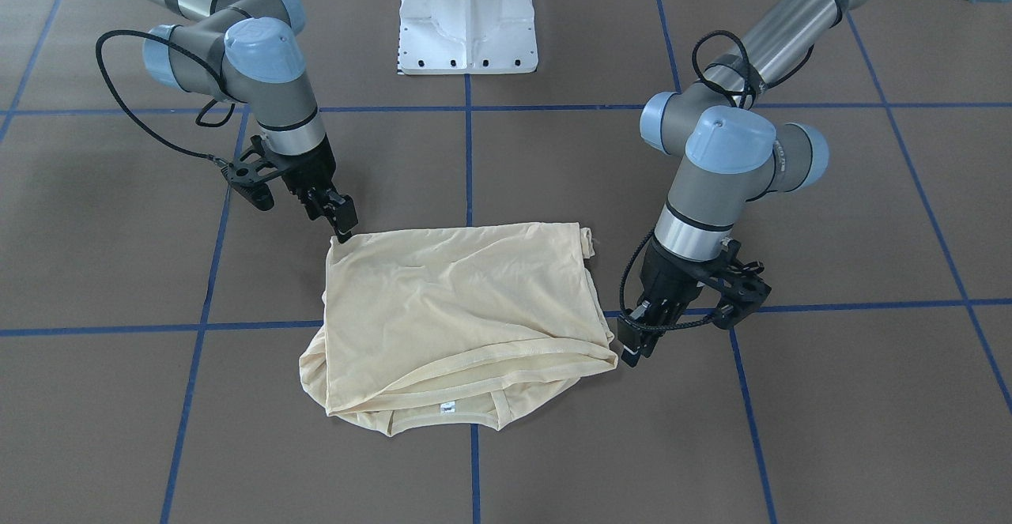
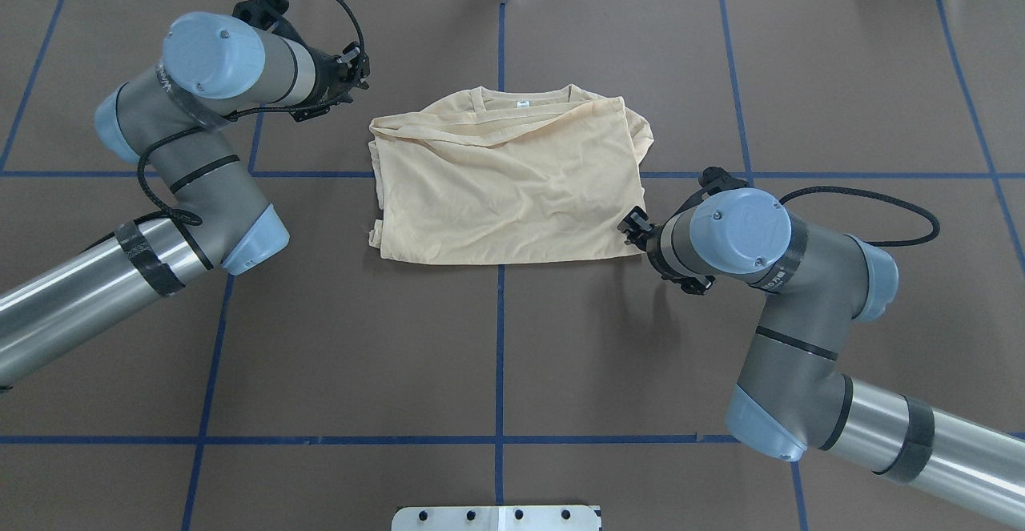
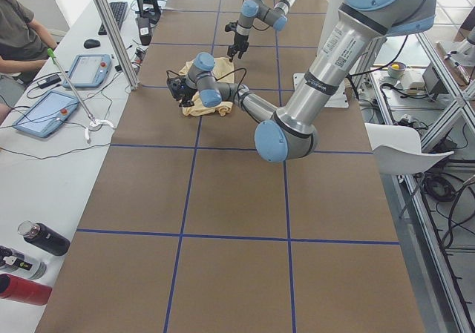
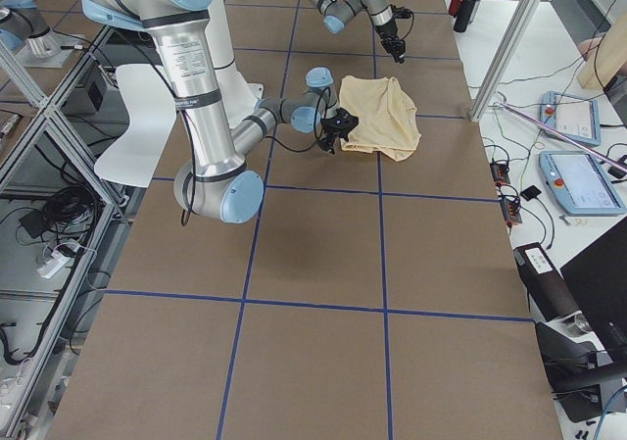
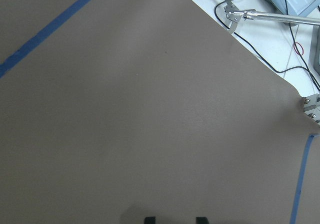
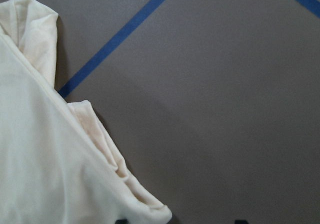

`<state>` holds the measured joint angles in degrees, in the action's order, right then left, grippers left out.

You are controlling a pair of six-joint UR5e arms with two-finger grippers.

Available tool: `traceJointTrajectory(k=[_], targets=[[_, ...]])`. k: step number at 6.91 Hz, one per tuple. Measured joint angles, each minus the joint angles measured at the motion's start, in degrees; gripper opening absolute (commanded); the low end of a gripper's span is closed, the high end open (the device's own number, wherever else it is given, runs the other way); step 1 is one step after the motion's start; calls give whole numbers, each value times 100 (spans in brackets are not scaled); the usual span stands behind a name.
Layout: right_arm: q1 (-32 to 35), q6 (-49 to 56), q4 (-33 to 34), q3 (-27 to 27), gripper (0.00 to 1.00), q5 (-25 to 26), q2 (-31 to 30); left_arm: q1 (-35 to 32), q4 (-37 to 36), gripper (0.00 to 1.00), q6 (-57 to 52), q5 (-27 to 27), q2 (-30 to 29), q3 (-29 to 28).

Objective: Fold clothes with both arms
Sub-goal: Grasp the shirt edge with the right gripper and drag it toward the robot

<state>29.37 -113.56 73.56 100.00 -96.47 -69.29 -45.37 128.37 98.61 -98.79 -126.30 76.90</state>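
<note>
The clothes are one cream-yellow shirt [image 1: 458,311] [image 2: 512,187], folded into a rough rectangle at mid-table. Its collar and small white label [image 1: 448,408] lie on the side away from the robot. In the front-facing view my right gripper [image 1: 344,228] [image 2: 631,228] is at the shirt's near corner. The right wrist view shows that gripper [image 6: 180,222] open wide, the shirt's corner [image 6: 150,209] just inside one fingertip. My left gripper [image 1: 632,348] [image 2: 358,74] hovers just off the shirt's collar-side corner. It is over bare table [image 5: 150,109], open [image 5: 175,220] with a narrow gap and nothing between its fingers.
The white pedestal base [image 1: 468,26] stands at the robot's side of the brown mat, which blue tape lines [image 2: 500,339] cross. Beyond the far table edge lie cables and a metal tool [image 5: 260,15]. A side desk holds tablets [image 3: 44,110] and bottles [image 3: 37,240]; a person [image 3: 18,29] sits there.
</note>
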Motion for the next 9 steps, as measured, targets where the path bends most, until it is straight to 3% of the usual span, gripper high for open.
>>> traceJointTrajectory(k=[2,4,5,6,9], targets=[[-4,35,0,-61,62,50,57,-2,3,38,0,50,44,0],[63,52,4,-115,61,72,154,-6,3,39,0,106,65,0],[88,60,2,-174,53,75,192,-7,4,39,0,117,68,0],[111,65,2,-214,3,77,234,-6,4,39,0,142,70,0],[156,72,3,-323,0,71,378,3,3,39,0,270,80,-5]])
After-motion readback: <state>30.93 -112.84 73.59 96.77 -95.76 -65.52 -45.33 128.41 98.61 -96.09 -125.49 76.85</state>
